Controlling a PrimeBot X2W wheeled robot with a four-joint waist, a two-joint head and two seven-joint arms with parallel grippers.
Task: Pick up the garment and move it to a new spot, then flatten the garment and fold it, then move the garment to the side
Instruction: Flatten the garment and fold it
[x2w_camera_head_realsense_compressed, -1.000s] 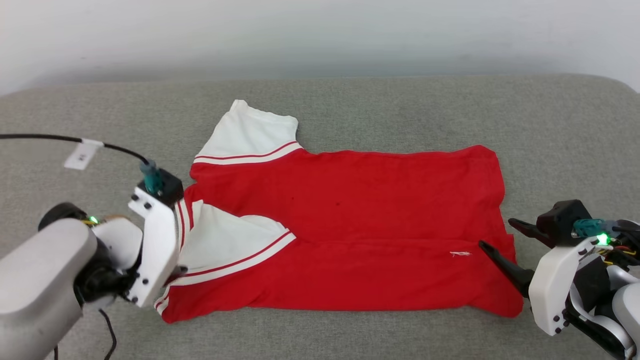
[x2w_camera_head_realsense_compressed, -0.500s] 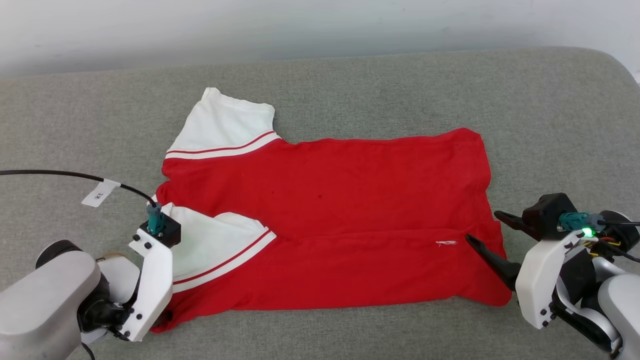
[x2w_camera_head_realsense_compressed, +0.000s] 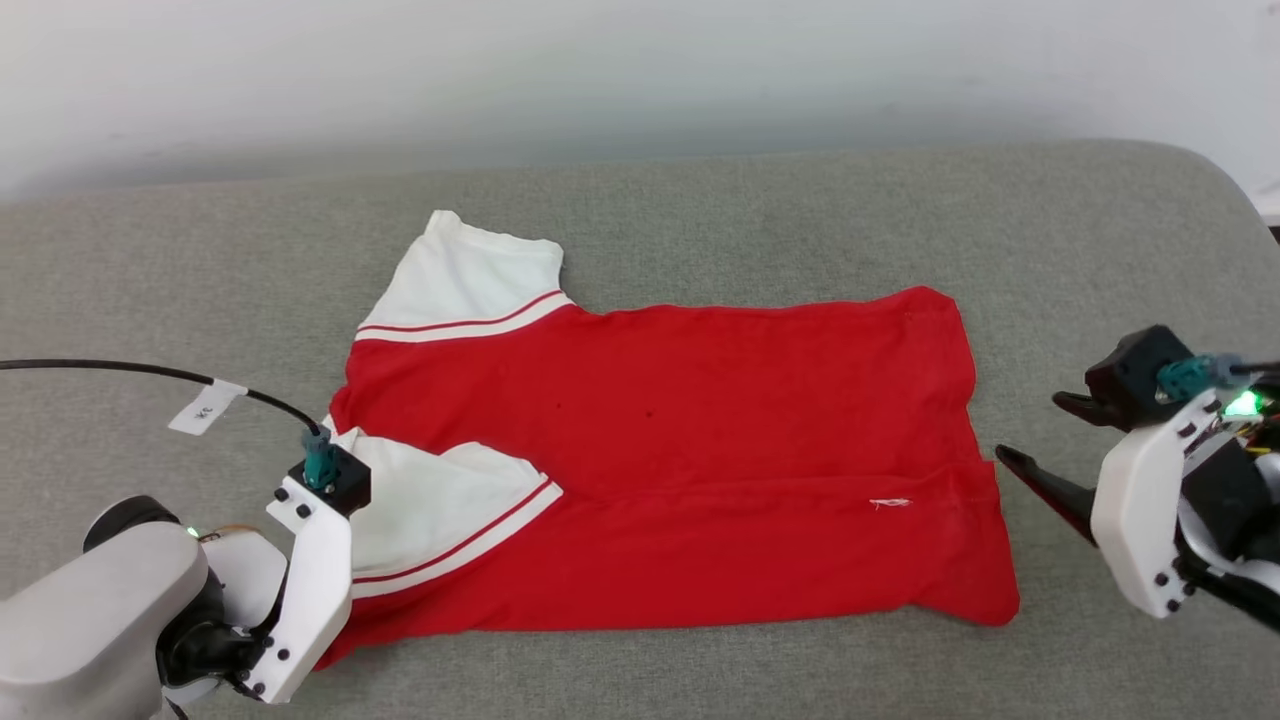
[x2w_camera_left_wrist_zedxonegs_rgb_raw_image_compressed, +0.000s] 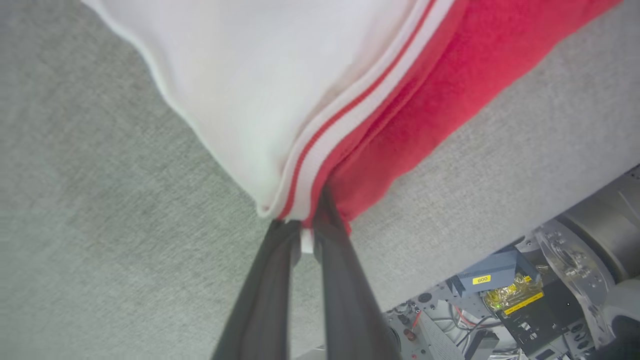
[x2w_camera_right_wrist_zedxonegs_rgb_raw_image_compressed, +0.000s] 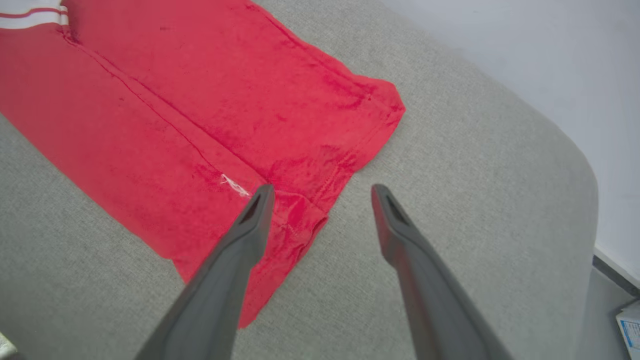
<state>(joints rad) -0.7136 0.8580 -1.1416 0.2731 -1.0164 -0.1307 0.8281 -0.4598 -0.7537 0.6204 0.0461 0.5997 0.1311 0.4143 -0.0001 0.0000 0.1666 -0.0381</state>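
The garment (x2w_camera_head_realsense_compressed: 700, 450) lies spread on the grey cushion, red body flat and print hidden. One white sleeve (x2w_camera_head_realsense_compressed: 470, 280) points to the far left, and the other (x2w_camera_head_realsense_compressed: 440, 500) is folded onto the near left part. My left gripper (x2w_camera_left_wrist_zedxonegs_rgb_raw_image_compressed: 305, 227) is shut on the garment's (x2w_camera_left_wrist_zedxonegs_rgb_raw_image_compressed: 400, 115) near left corner, where the striped sleeve edge meets the red cloth. In the head view its fingers are hidden behind the white wrist (x2w_camera_head_realsense_compressed: 315, 580). My right gripper (x2w_camera_head_realsense_compressed: 1030, 428) is open just off the garment's right hem. In the right wrist view the right gripper (x2w_camera_right_wrist_zedxonegs_rgb_raw_image_compressed: 322, 190) hangs over the hem corner of the garment (x2w_camera_right_wrist_zedxonegs_rgb_raw_image_compressed: 200, 100), holding nothing.
The grey cushion (x2w_camera_head_realsense_compressed: 700, 200) stretches wide, with a pale wall (x2w_camera_head_realsense_compressed: 600, 70) behind it. Its rounded right end (x2w_camera_right_wrist_zedxonegs_rgb_raw_image_compressed: 575, 165) drops off near my right arm. A black cable with a white tag (x2w_camera_head_realsense_compressed: 205, 408) runs to my left wrist. My base's electronics (x2w_camera_left_wrist_zedxonegs_rgb_raw_image_compressed: 500, 295) show below the cushion's front edge.
The head camera has shifted. My right gripper has drawn back to the right, off the garment's hem, still open. My left gripper has closed on the corner.
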